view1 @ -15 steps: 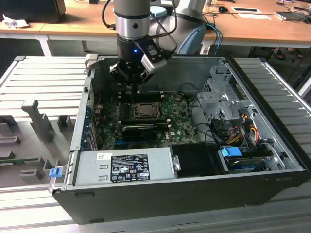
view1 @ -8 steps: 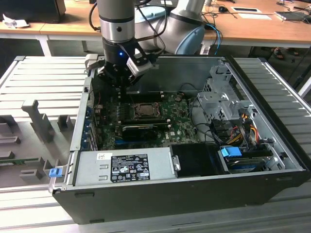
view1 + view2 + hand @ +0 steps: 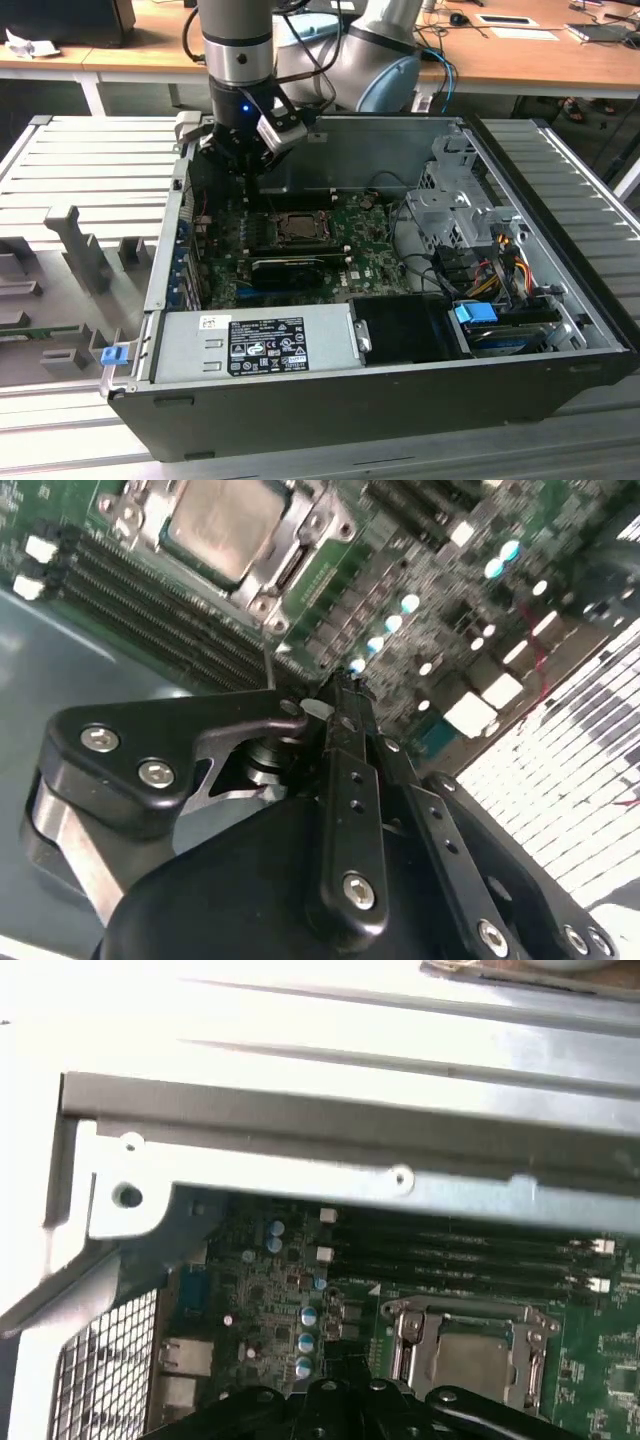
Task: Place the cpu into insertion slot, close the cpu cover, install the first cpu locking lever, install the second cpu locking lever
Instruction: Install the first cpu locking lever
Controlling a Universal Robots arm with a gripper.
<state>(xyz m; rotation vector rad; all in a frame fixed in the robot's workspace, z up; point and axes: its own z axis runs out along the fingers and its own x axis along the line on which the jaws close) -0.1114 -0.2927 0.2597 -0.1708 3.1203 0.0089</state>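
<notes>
The cpu [image 3: 298,228] lies in the insertion slot [image 3: 276,236] on the green board, its dull silver top showing in both wrist views [image 3: 222,515] [image 3: 470,1360]. The cpu cover [image 3: 296,542] [image 3: 462,1310] lies flat around it as a metal frame. A thin locking lever [image 3: 403,1332] runs along one side of the frame. My gripper [image 3: 240,172] hangs inside the case at the back corner on the exterior view's left, above the board and to the left of the socket. Its fingertips [image 3: 340,692] are pressed together with nothing between them. The black gripper body [image 3: 335,1392] is also visible.
A long black card [image 3: 290,268] lies just in front of the socket. The power supply [image 3: 260,340] fills the case front and a drive cage [image 3: 455,210] with cables stands at the right. Memory slots [image 3: 450,1250] and the case wall [image 3: 300,1130] lie close by.
</notes>
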